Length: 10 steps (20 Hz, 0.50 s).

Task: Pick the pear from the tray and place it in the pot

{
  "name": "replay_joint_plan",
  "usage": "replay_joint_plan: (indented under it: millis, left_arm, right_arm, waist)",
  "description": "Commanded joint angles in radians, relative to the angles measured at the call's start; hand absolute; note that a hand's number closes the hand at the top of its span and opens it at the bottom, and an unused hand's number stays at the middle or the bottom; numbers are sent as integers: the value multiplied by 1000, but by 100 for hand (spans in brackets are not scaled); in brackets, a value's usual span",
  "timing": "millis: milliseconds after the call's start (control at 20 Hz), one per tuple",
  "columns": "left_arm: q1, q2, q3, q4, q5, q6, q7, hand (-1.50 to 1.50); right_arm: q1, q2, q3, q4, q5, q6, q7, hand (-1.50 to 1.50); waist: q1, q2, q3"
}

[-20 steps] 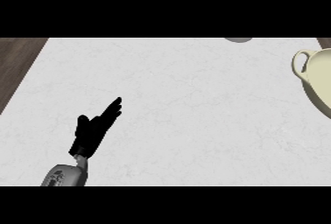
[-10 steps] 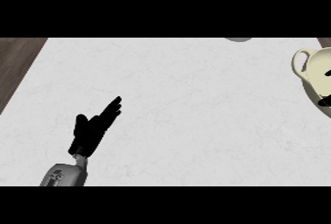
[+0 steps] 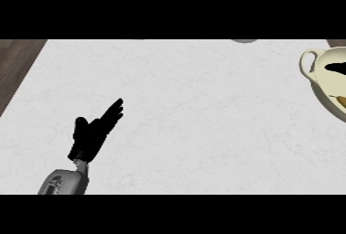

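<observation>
A cream pot (image 3: pixel 317 80) with a loop handle stands at the right edge, cut off by the frame. Over its opening shows a black part of my right hand (image 3: pixel 336 68); most of that hand is out of frame. A small yellow-brown sliver (image 3: pixel 343 101) lies inside the pot at the very edge; it may be the pear, but I cannot tell. No tray shows. My left hand (image 3: pixel 91 137) rests open on the white counter at the lower left, fingers straight and pointing up-right, holding nothing.
The white counter (image 3: pixel 189 114) fills the view. A dark wooden strip (image 3: pixel 17 64) runs along its left side. A grey rounded object (image 3: pixel 245 40) peeks in at the top edge.
More of the pot has come into view at the right edge, and a black part of my right hand now shows over its opening. The left hand has not moved.
</observation>
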Motion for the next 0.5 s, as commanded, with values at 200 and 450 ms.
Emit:
replay_joint_plan:
  millis: [200, 450]
  left_arm:
    - [60, 10, 10, -18, 15, -16, -14, 0]
    - [51, -9, 0, 13, -9, 0, -19, 0]
  right_arm:
    - [78, -116, -229, -23, -198, -100, -167, -150]
    - [139, -173, -322, -20, -291, -16, -274, -150]
  waist:
    - [-9, -6, -1]
    - [-19, -8, -3]
